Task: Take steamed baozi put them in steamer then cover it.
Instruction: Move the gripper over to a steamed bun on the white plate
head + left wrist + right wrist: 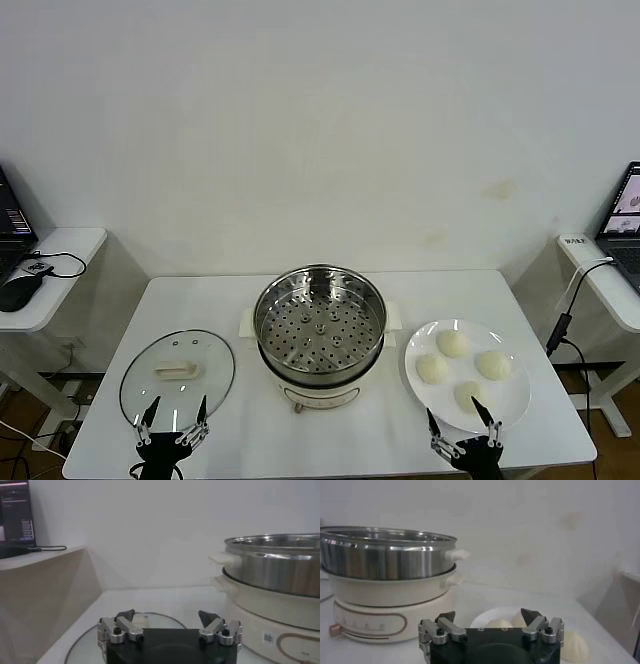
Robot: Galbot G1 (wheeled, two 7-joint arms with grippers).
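The steamer (pixel 320 325), a shiny steel pot with a perforated tray on a cream base, stands uncovered at the table's middle. Its cover (pixel 177 375), a glass lid with a cream handle, lies flat on the left. Several baozi (pixel 452 343) rest on a white plate (pixel 515 400) to the right. My left gripper (pixel 177 408) hovers open at the lid's near edge. My right gripper (pixel 453 410) is open at the plate's near edge. In the left wrist view the left gripper (pixel 165 614) faces the lid (pixel 85 645) and the steamer (pixel 280 565). In the right wrist view the right gripper (pixel 487 613) faces a baozi (pixel 499 623).
A side table (pixel 50 260) with a mouse and cable stands to the left. Another with a laptop (pixel 625 215) and hanging cables stands to the right. A plain wall runs behind the white work table (pixel 330 440).
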